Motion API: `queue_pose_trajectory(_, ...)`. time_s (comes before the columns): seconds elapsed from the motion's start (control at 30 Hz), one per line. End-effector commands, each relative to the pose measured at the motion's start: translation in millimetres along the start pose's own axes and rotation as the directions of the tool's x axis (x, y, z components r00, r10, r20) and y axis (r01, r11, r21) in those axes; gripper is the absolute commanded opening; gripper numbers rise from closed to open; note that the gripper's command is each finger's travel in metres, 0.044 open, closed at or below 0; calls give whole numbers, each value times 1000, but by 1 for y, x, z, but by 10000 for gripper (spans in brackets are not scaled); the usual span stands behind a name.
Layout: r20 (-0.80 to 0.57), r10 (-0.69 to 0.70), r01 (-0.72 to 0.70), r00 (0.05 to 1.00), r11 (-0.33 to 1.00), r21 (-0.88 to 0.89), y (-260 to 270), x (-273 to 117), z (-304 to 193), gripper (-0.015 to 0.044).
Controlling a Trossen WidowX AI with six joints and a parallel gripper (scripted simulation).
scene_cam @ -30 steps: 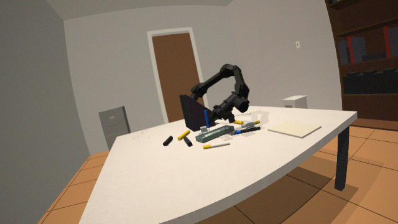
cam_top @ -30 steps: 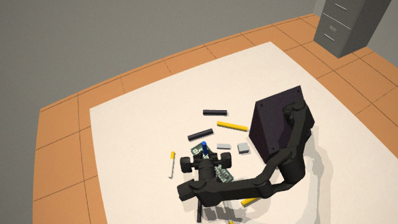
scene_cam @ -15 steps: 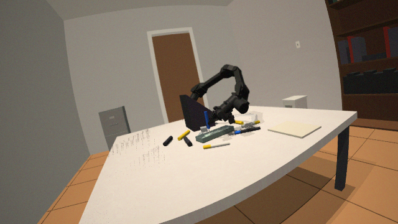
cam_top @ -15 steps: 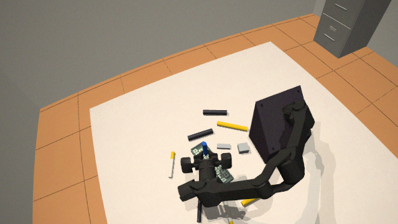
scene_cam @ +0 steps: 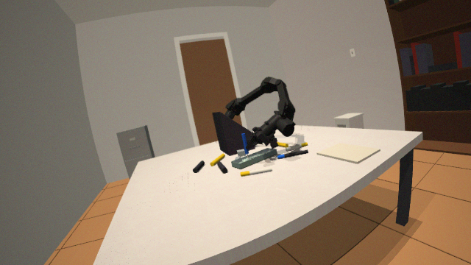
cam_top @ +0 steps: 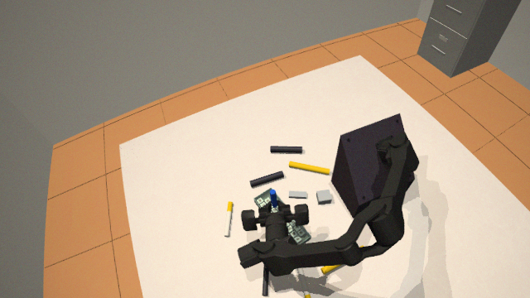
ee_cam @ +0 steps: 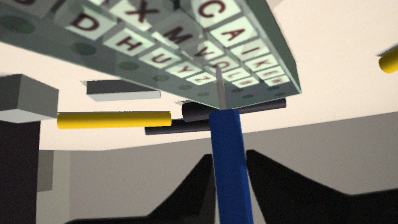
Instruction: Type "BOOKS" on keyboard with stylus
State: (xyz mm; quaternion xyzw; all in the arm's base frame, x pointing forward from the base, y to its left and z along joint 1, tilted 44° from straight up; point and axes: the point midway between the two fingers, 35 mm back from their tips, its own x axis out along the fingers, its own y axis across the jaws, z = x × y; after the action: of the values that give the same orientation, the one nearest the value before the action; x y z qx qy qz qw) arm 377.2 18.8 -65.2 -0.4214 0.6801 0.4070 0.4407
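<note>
- between the gripper's (cam_top: pixel 274 210) (ee_cam: pixel 229 159) fingers, the blue stylus (cam_top: pixel 273 199) (scene_cam: pixel 244 143) (ee_cam: pixel 230 165) is gripped.
- its thin tip overlaps the keyboard (cam_top: pixel 299 233) (scene_cam: pixel 254 158) (ee_cam: pixel 165 80) near "o"; contact, cannot tell.
- beside the keyboard, grey blocks (cam_top: pixel 298 194) (ee_cam: pixel 122 95).
- farther out, a yellow rod (cam_top: pixel 309 167) (scene_cam: pixel 218 160) (ee_cam: pixel 114 120).

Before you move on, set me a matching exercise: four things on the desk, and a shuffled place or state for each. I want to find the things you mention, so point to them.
1. Stylus (cam_top: pixel 272 199) (scene_cam: pixel 244 143) (ee_cam: pixel 230 165)
2. Keyboard (cam_top: pixel 299 233) (scene_cam: pixel 254 159) (ee_cam: pixel 107 42)
3. Pad (scene_cam: pixel 349 152)
4. Pincer (cam_top: pixel 275 209) (ee_cam: pixel 229 159)

A. shut on something blue
B. flat, pale yellow
C. between the pincer's fingers
D. green, with lettered keys

Pairs: 1-C, 2-D, 3-B, 4-A.
</note>
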Motion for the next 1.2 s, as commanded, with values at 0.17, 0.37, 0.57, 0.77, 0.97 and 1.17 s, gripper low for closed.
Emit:
queue_pose_trajectory(0.17, 4, -4, 4, 1000, 1000, 8, -1, 1, 4, 81)
queue_pose_trajectory(0.37, 4, -4, 4, 1000, 1000, 8, -1, 1, 4, 81)
queue_pose_trajectory(0.57, 4, -4, 4, 1000, 1000, 8, -1, 1, 4, 81)
queue_pose_trajectory(0.77, 3, -5, 5, 1000, 1000, 8, -2, -10, -15, 81)
queue_pose_trajectory(0.97, 3, -5, 5, 1000, 1000, 8, -1, -19, -31, 81)
queue_pose_trajectory(1.17, 9, -14, 14, 1000, 1000, 18, -4, -19, -27, 58)
